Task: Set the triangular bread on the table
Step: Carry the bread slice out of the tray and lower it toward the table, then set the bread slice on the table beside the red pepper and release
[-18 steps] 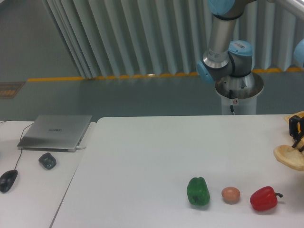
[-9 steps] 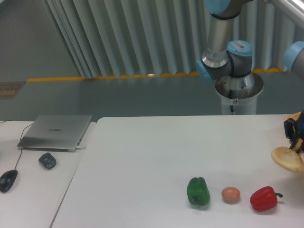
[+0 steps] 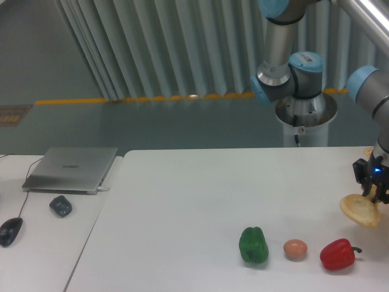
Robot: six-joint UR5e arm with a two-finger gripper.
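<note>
The triangular bread (image 3: 358, 211), a pale golden-tan wedge, hangs tilted just above the white table (image 3: 182, 207) near its right edge. My gripper (image 3: 371, 193) comes down from the upper right and is shut on the bread's upper corner, its dark fingers partly hiding that corner. The bread is above and a little right of the red pepper (image 3: 337, 254).
A green pepper (image 3: 253, 245), a brownish egg (image 3: 295, 249) and the red pepper lie in a row near the table's front right. The arm's base (image 3: 304, 115) stands behind the table. On the adjoining desk to the left are a laptop (image 3: 72, 168), a dark object (image 3: 61, 205) and a mouse (image 3: 10, 230).
The gripper has carried the bread leftward, further in over the table, and more of the arm's wrist is now in view at the right.
</note>
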